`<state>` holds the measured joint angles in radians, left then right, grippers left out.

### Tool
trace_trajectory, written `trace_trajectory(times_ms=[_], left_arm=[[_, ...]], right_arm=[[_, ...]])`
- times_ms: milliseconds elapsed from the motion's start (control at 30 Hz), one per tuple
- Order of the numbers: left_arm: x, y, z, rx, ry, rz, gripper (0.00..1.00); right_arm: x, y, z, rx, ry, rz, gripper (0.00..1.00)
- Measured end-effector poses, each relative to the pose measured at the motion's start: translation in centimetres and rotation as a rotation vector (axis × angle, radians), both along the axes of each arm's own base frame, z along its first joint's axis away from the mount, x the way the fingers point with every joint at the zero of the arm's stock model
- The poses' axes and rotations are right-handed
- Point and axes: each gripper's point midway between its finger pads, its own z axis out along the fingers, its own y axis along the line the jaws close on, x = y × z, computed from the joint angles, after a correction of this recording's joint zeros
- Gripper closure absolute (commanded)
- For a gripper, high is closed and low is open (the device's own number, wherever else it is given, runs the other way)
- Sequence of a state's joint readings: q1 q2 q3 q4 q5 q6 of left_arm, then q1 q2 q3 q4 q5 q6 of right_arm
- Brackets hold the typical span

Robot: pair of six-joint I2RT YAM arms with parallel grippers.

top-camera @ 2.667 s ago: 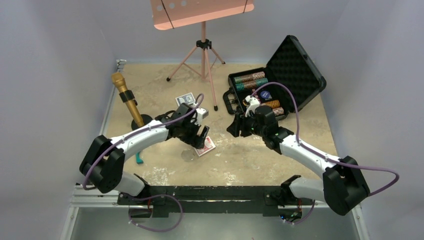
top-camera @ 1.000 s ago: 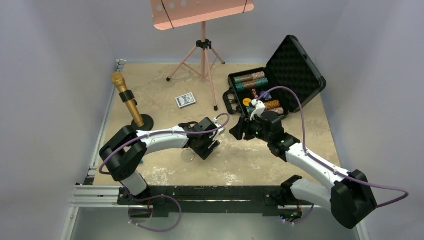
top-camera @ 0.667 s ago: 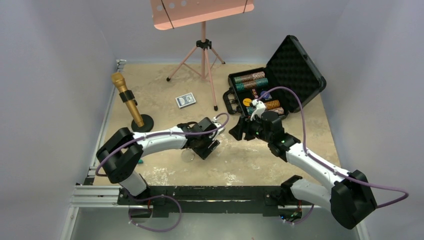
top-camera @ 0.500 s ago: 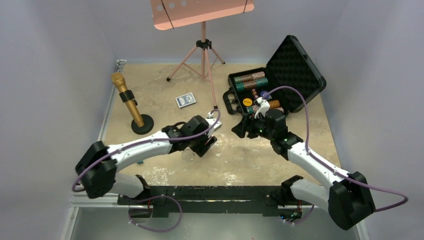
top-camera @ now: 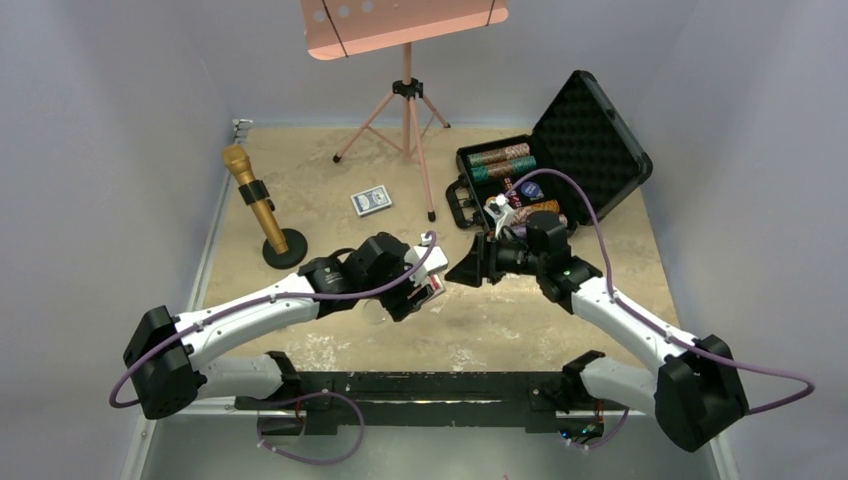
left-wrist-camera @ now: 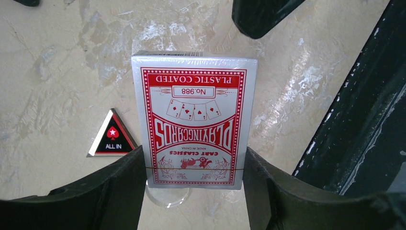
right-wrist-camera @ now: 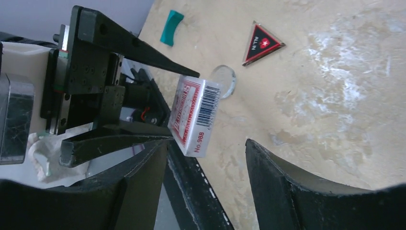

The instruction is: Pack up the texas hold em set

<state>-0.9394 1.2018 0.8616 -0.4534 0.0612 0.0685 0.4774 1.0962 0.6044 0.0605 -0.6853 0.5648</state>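
My left gripper [top-camera: 424, 291] is shut on the red card deck [left-wrist-camera: 194, 120] and holds it off the table, jaws on its two long edges. The deck also shows in the right wrist view [right-wrist-camera: 196, 117]. My right gripper [top-camera: 463, 268] is open and empty, pointing at the deck from the right, with the deck's near end just ahead of its fingertips [right-wrist-camera: 261, 158]. The triangular red-black button [left-wrist-camera: 111, 139] lies on the table below. The black case [top-camera: 590, 130] stands open at the back right with striped chips [top-camera: 500, 155] inside. The blue deck [top-camera: 371, 201] lies mid-table.
A gold microphone [top-camera: 250, 195] on a round base stands at the left. A pink music stand [top-camera: 407, 100] on a tripod is at the back. A clear disc [left-wrist-camera: 167, 195] lies under the deck, and a teal piece [right-wrist-camera: 171, 28] beyond it.
My left gripper has lifted the red deck off the table and turned it toward the right arm. My right gripper has swung down-left from beside the case to face the deck.
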Motion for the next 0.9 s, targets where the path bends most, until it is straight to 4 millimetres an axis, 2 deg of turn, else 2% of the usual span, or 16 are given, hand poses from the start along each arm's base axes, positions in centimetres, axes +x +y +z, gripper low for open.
trace_trajectory(times_ms=[100,267,400,500,533,633,667,733,767,800,900], left_arm=[[-0.4,-0.1,0.0,-0.001,0.006,-0.022,1.00],[-1.0,-0.4,0.1,-0.004,0.006,-0.057,1.00],[-1.5,-0.6,0.3,-0.008,0.004,-0.082,1.00],[-1.8,-0.8,0.5,-0.013,0.002,-0.093,1.00],[-1.9,-0.8,0.5,-0.013,0.002,-0.097,1.00],[-2.1,-0.9,0.5,-0.012,0.001,-0.104,0.99],[-2.1,-0.8,0.5,-0.007,-0.005,-0.100,0.86],[-1.7,-0.6,0.6,0.004,-0.026,-0.094,0.32],[-1.6,-0.6,0.6,0.007,-0.030,-0.090,0.15],[-1.6,-0.5,0.6,0.010,-0.034,-0.087,0.06],[-1.0,-0.2,1.0,0.016,-0.048,-0.043,0.01]], right_arm=[[-0.7,0.8,0.1,0.014,0.018,0.060,0.38],[-2.2,2.1,-1.5,0.004,0.090,0.138,0.43],[-3.0,3.2,-1.6,0.027,0.118,0.184,0.47],[-2.8,3.8,-1.5,0.047,0.125,0.186,0.55],[-2.7,3.9,-1.4,0.053,0.126,0.186,0.62],[-2.5,4.2,-1.3,0.067,0.133,0.187,0.98],[-2.5,4.3,-1.4,0.071,0.166,0.173,1.00],[-2.3,4.3,-1.5,0.071,0.199,0.148,1.00],[-2.3,4.3,-1.5,0.072,0.206,0.141,1.00],[-2.2,4.3,-1.5,0.073,0.209,0.133,1.00],[-1.7,4.0,-1.1,0.070,0.179,0.093,1.00]])
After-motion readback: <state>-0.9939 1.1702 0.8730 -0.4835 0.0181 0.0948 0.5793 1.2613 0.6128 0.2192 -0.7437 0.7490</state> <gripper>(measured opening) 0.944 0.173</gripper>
